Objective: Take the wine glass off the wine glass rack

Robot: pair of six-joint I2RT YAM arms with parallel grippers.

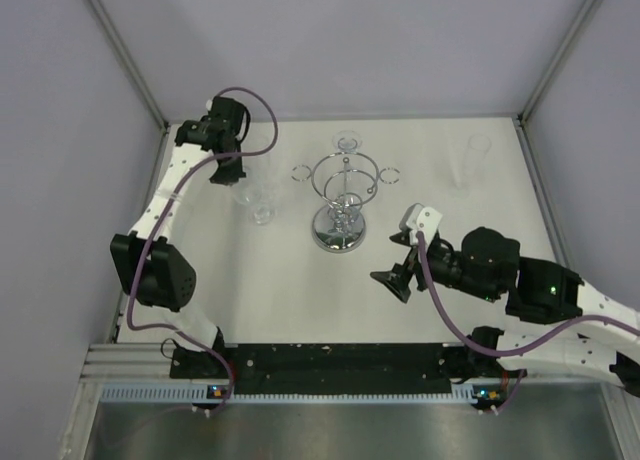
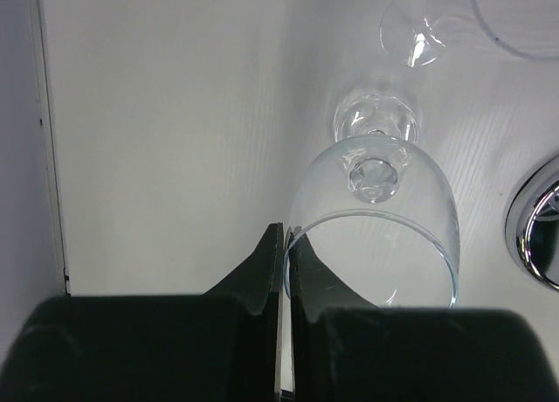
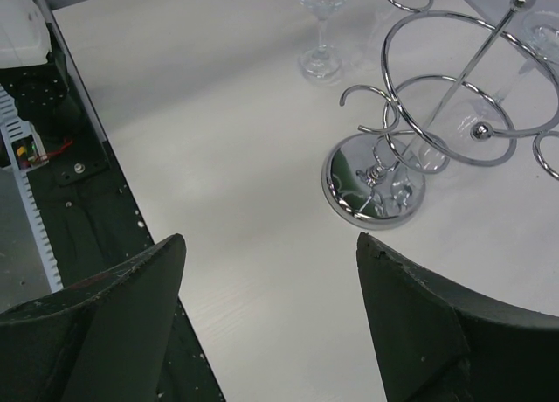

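Observation:
The chrome wine glass rack (image 1: 342,195) stands mid-table; its mirrored base shows in the right wrist view (image 3: 374,179) and at the edge of the left wrist view (image 2: 537,236). My left gripper (image 1: 228,173) is to the rack's left, shut (image 2: 286,232) on the rim of a clear wine glass (image 2: 376,236) that is upright with its foot toward the table. I cannot tell if the foot touches. My right gripper (image 1: 392,280) is open and empty (image 3: 271,240), near and right of the rack base.
A second glass (image 1: 262,213) stands just beside the held one, also in the left wrist view (image 2: 419,35). Another glass (image 1: 347,140) is at the rack's far side. A tall clear glass (image 1: 470,165) stands at the back right. Walls enclose the table.

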